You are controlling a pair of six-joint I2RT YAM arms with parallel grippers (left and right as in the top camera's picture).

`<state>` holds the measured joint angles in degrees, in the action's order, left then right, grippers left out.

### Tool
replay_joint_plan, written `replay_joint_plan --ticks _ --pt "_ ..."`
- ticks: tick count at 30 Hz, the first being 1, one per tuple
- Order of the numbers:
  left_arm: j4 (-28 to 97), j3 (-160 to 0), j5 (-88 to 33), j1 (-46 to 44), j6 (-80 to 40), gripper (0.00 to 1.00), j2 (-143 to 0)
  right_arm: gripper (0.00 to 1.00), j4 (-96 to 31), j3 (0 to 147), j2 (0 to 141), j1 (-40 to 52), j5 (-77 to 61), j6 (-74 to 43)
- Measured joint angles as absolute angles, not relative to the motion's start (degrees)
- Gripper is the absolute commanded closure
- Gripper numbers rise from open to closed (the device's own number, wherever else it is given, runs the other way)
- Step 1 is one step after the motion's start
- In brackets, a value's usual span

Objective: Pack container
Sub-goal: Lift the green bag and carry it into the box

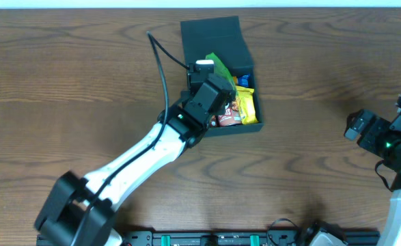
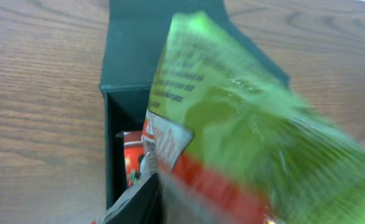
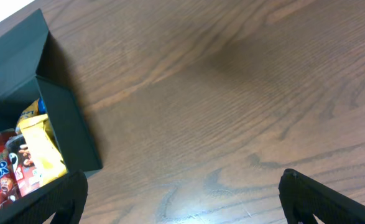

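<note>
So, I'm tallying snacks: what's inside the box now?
Inside the box lie a yellow packet, a red packet and something blue. A green packet is held at the opening. The left arm covers the rest.

1. A green packet, blurred, with a red band and a white label, fills the right side, close to the lens.
2. The left gripper's finger shows dark at its lower left edge.
3. Behind it the container stands open on the wooden tabletop, flap toward the far edge.
4. A red packet lies inside.
</note>
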<state>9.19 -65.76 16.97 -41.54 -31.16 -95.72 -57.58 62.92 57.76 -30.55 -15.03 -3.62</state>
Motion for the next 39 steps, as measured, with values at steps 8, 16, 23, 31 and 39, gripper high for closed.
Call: replay_joint_plan --ticks 8,16,23,31,39 --pt "6.13 -65.84 16.91 -41.45 -34.02 0.52 -99.31 0.01 -57.58 62.92 57.76 -30.55 -15.03 -3.62" --pt "6.39 -66.41 18.04 -41.8 -33.54 0.52 -96.92 0.01 -57.54 62.92 57.76 -30.55 -15.03 -3.62" --pt "12.73 -67.0 15.33 -42.81 -21.96 0.81 -92.82 0.01 -57.56 62.92 57.76 -30.55 -15.03 -3.62" --pt "20.78 -67.29 5.87 -41.39 -7.55 0.94 -92.25 0.01 -57.56 62.92 57.76 -30.55 -15.03 -3.62" --pt "19.11 -67.29 3.88 -40.27 -4.1 0.95 -92.4 0.01 -57.56 62.92 57.76 -30.55 -15.03 -3.62"
